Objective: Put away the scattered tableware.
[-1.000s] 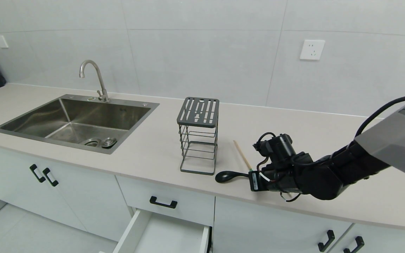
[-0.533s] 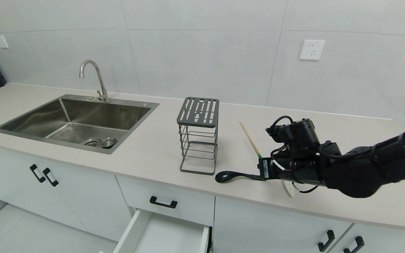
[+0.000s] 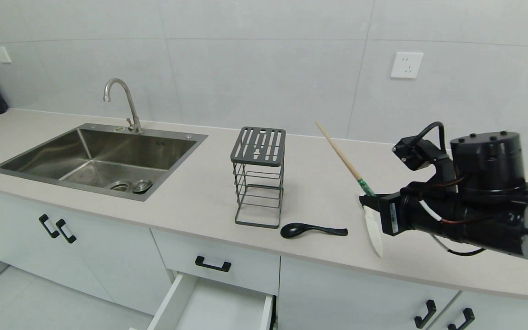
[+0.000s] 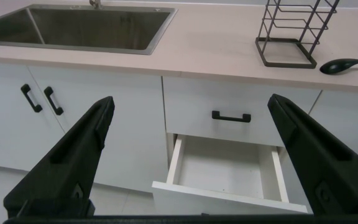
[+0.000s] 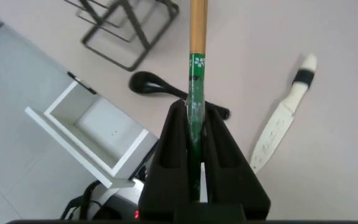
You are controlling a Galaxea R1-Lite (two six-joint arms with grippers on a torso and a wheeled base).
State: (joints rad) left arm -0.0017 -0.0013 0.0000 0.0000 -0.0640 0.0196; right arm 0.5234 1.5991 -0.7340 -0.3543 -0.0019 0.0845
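Right now your right claw [image 3: 367, 198] is closed tight on the chopstick [image 3: 343, 156], pinching it at the green band near its thicker end. The long bamboo shaft slants up and away from the claw, clear of the bench [image 3: 190, 201].

Expect the chopstick to be very light, stiff and smooth. With so much of it beyond the grip, I judge it may pivot between the pads if its tip knocks anything, so a hold nearer the middle would steady it.

The white knife [image 3: 373, 231] lies flat on the bench just below the claw. It looks thin and rigid, so take it by the handle rather than the blade.

The black spoon [image 3: 312, 229] lies lower and to the claw's left. It is glossy and likely slippery, and its straight handle is the easiest place to grip.

Beyond the spoon, farther to the claw's left, stands the wire rack [image 3: 258, 162] with a slotted top, and no utensil is in it yet. Below the bench edge a drawer [image 4: 229, 196] is pulled open, showing a bare white floor.

Your left claw [image 4: 190, 99] is held level in front of the bench, higher than its top, spread wide and holding nothing.
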